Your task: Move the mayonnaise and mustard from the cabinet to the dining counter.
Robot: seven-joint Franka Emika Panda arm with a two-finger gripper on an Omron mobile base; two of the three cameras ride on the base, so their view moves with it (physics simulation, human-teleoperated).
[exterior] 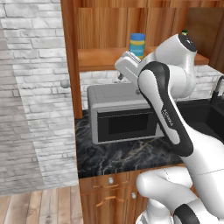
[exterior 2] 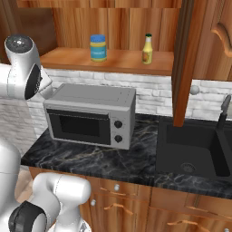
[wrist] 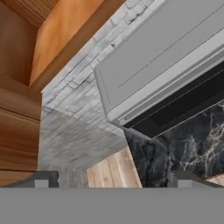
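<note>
The mayonnaise (exterior 2: 98, 47), a squat jar with a blue lid, stands on the open cabinet's shelf (exterior 2: 122, 61). The slim yellow mustard (exterior 2: 147, 49) stands to its right. In the left base view the mayonnaise (exterior: 137, 43) shows above my hand, while only the dark cap of the mustard (exterior: 185, 31) peeks over an arm joint. My gripper (exterior: 122, 72) hangs just below the shelf's front edge, over the microwave, left of and below the jar. In the hand view the gripper (wrist: 112, 180) is open, with nothing between its fingertips (wrist: 41, 179). The dining counter is out of view.
A grey microwave (exterior 2: 90, 115) sits on the black marble counter (exterior 2: 113, 161) under the shelf. A dark sink (exterior 2: 195, 145) with a faucet (exterior 2: 224, 108) lies to the right. The cabinet's open doors (exterior: 70, 57) (exterior 2: 183, 63) stand out on both sides of the shelf.
</note>
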